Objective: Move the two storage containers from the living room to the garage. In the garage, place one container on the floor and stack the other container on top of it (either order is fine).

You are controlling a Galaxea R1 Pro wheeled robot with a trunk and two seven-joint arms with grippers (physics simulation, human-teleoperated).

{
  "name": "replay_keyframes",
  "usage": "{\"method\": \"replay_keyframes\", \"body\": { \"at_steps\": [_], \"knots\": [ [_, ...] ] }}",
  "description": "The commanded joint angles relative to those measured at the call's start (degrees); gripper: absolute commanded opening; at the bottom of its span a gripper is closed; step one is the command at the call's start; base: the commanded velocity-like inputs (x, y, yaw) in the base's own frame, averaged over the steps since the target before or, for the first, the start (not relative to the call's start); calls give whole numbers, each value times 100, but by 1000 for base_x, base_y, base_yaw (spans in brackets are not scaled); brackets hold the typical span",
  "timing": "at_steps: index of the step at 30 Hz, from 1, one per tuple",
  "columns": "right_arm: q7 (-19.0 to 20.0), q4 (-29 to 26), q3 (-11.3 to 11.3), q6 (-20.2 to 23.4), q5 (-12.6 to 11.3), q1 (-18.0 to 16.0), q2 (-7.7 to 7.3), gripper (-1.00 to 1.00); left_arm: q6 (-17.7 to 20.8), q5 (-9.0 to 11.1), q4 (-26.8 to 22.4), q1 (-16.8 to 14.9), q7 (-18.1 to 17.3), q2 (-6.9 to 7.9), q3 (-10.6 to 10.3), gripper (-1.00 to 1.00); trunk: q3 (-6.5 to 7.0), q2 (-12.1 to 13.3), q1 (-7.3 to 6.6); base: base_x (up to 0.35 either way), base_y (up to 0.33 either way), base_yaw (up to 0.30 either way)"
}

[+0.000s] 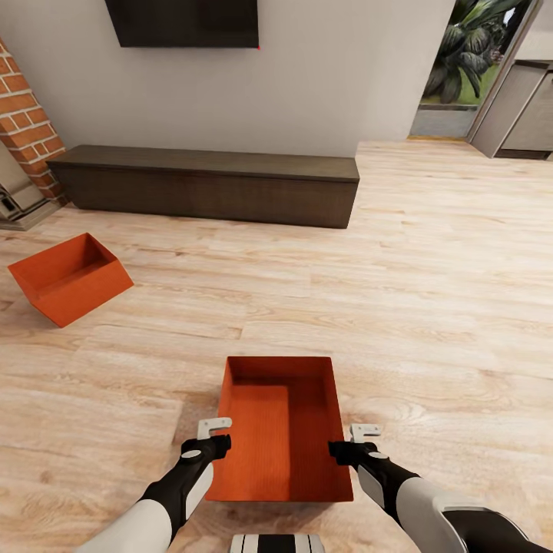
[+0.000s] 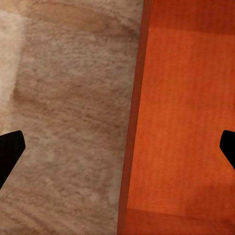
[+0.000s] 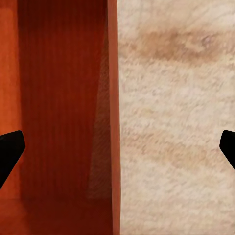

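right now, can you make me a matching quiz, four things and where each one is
Things:
1. near bin
2. far bin
3. tv
4. bench

Places:
A. on the wall, up top
B. along the wall, on the floor
C. between the two grippers
D. tilted on the floor, off to the left

Pairs: 1-C, 2-D, 3-A, 4-B

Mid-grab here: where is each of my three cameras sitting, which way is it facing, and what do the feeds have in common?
Head view: from the head, forward and down at the near container, left gripper and right gripper at its side walls; second container beyond.
Left wrist view: along the open fingers, straddling the container's wall.
Right wrist view: along the open fingers, over the opposite wall.
Shared: all three show the near container on the wood floor.
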Motion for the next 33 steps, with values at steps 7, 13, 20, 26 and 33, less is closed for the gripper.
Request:
{"method": "replay_keyframes", "body": {
  "at_steps": [7,13,20,26,33],
  "knots": [
    [-15,8,-12,-29,-6,-3,2,100,30,4,-7,1,8,-4,19,100,-4,-1,-1,0,0,0],
    [-15,9,-12,-30,-6,-3,2,100,30,4,-7,1,8,-4,19,100,-4,-1,-1,0,0,0],
    [-15,6,-12,-30,-6,-3,2,100,30,4,-7,1,8,-4,14,100,-4,-1,-1,0,0,0],
    [-15,9,-12,-30,-6,-3,2,100,30,4,-10,1,15,-7,17,100,-4,-1,-1,-8,0,0],
    [-15,6,-12,-24,-6,-3,2,100,30,4,-10,1,10,-8,17,100,-4,-1,-1,-75,0,0]
  ]
}}
